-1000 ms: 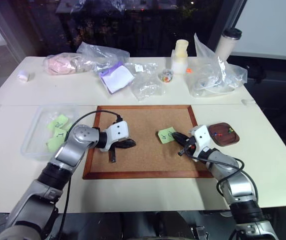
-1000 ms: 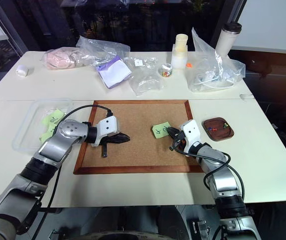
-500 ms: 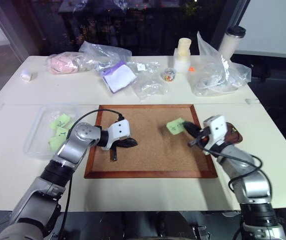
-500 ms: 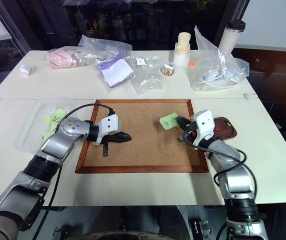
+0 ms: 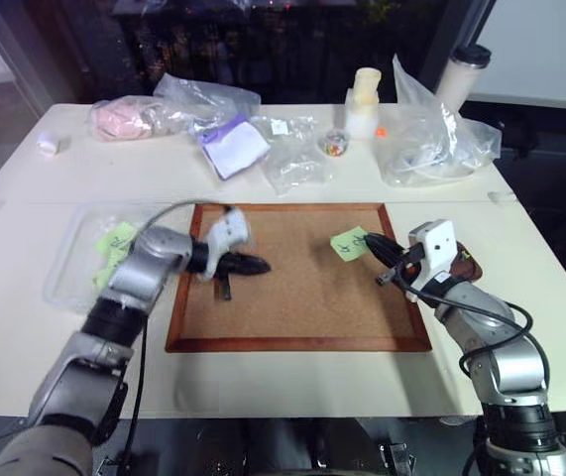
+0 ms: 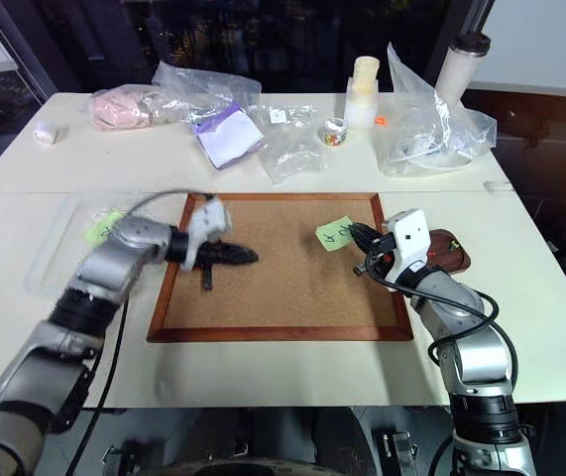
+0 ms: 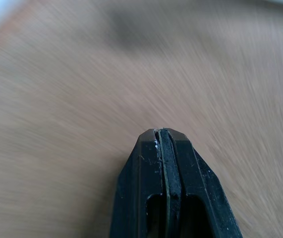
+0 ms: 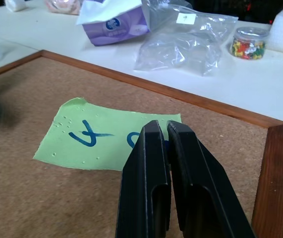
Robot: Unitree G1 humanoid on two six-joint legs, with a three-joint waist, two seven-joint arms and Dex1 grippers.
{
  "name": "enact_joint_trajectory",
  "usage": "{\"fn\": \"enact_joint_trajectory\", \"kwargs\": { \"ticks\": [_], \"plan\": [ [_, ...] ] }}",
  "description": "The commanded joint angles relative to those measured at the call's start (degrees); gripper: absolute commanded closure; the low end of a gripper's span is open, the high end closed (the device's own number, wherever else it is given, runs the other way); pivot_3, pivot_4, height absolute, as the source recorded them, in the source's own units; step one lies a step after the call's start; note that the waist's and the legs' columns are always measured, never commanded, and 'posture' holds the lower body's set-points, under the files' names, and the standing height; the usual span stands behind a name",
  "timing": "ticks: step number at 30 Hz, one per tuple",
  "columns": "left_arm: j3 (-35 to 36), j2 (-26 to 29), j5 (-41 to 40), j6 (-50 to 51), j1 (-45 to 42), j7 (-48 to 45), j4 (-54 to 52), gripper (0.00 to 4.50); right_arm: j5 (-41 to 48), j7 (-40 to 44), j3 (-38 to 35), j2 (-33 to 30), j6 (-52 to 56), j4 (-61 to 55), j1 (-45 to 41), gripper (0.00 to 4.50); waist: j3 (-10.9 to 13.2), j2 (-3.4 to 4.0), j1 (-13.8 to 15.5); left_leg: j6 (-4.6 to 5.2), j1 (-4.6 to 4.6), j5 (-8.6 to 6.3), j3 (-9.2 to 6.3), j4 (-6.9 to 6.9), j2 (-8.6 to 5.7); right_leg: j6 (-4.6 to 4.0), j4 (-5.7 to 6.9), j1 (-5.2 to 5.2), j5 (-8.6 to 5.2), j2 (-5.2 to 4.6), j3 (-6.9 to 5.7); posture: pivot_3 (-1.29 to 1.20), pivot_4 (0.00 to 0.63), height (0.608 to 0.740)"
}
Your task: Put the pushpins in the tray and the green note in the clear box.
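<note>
From the head views the right claw (image 5: 374, 243) holds the green note (image 5: 349, 243) at its edge above the cork board (image 5: 302, 317), the tray (image 6: 445, 250) just behind that hand, while the left wrist view shows the left claw (image 7: 161, 135) pressed shut on nothing over cork.

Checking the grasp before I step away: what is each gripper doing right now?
Left gripper: shut, holding nothing visible, over the cork board.
Right gripper: shut on the green note, lifted off the board.
</note>
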Motion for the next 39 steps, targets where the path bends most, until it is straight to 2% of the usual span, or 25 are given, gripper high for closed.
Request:
{"fn": "enact_joint_trajectory", "kwargs": {
  "ticks": [1,4,8,9,14,18,23,30,33,39],
  "plan": [
    [6.73,-2.2,-4.6,1.07,-9.3,1.78,8.54,3.81,0.62,-0.66,-1.75,-0.51,-0.37,-0.13,-2.27,4.5,0.01,0.02,0.02,-0.04,-0.11,0.02,0.0,0.01,-0.01,0.01,0.01,-0.11,0.0,0.0,0.0,0.0,0.15,0.734],
    [9.09,-6.72,-7.09,4.18,-13.8,3.12,14.91,2.61,0.38,-0.8,-1.69,-0.48,-0.56,0.92,-3.17,4.5,0.02,0.04,0.11,-0.04,-0.17,0.03,0.01,-0.05,-0.05,0.02,-0.2,-0.11,-0.01,-0.03,-0.03,0.0,0.15,0.734],
    [12.08,-14.43,-9.65,14.12,-17.85,9.39,23.29,0.53,-0.55,-1.61,-1.65,-0.4,-1.1,2.53,-4.72,4.5,0.06,0.02,0.12,-0.04,-0.23,0.02,0.04,-0.04,-0.12,0.08,-0.25,-0.09,-0.02,-0.12,-0.06,0.0,0.15,0.734],
    [12.39,-15.92,-9.88,16.35,-18.33,10.64,24.89,0.18,-0.76,-1.81,-1.62,-0.4,-1.29,2.88,-5.17,4.5,0.11,0.02,-0.01,-0.04,-0.23,0.02,0.04,-0.03,-0.12,0.11,-0.25,-0.11,-0.01,-0.12,-0.05,0.0,0.15,0.734],
    [16.03,-21.86,-12.89,24.29,-20.11,15.96,30.91,0.18,-1.61,-2.1,-1.39,-0.69,-1.95,4.44,-7.3,4.5,0.19,0.11,-0.4,-0.06,-0.22,0.04,-0.01,-0.05,-0.09,0.12,-0.17,-0.17,0.0,-0.03,-0.04,0.0,0.15,0.734],
    [17.49,-24.76,-14.45,25.52,-20.55,16.43,31.36,0.18,-2.06,-1.85,-1.19,-0.83,-2.09,4.81,-8.14,4.5,0.22,0.15,-0.2,-0.38,-0.22,0.22,0.0,-0.06,-0.08,0.12,-0.16,-0.17,0.0,-0.02,-0.04,0.0,0.15,0.734],
    [18.51,-27.76,-14.71,23.74,-21.48,17.27,32.79,0.18,-2.39,-1.77,-1.09,-0.68,-2.05,4.76,-8.5,4.5,0.22,0.15,-0.05,-0.48,-0.22,0.27,0.06,-0.05,-0.11,0.12,-0.16,-0.15,0.0,-0.06,-0.04,0.0,0.15,0.734],
    [20.9,-32.46,-13.66,16.74,-24.78,22.21,41.25,0.18,-2.05,-1.83,-0.64,-0.18,-1.63,2.97,-7.98,4.5,0.22,0.15,0.0,-0.63,-0.22,0.36,0.1,-0.06,-0.14,0.12,-0.16,-0.14,0.0,-0.09,-0.06,0.0,0.15,0.734],
    [21.96,-33.36,-13.64,14.71,-25.75,23.12,43.8,0.99,-1.89,-2.07,-0.67,-0.05,-1.5,2.4,-7.79,4.5,0.22,0.15,-0.22,-0.63,-0.22,0.36,0.09,-0.07,-0.14,0.12,-0.16,-0.15,0.0,-0.08,-0.06,0.0,0.15,0.734],
    [22.9,-33.67,-13.5,13.43,-26.55,22.86,45.42,4.08,-1.81,-2.6,-0.8,0.04,-1.41,1.92,-7.54,4.5,0.23,0.15,-0.12,-0.74,-0.21,0.42,0.08,-0.08,-0.14,0.12,-0.09,-0.16,0.0,-0.06,-0.06,0.0,0.15,0.734]
  ]
}}
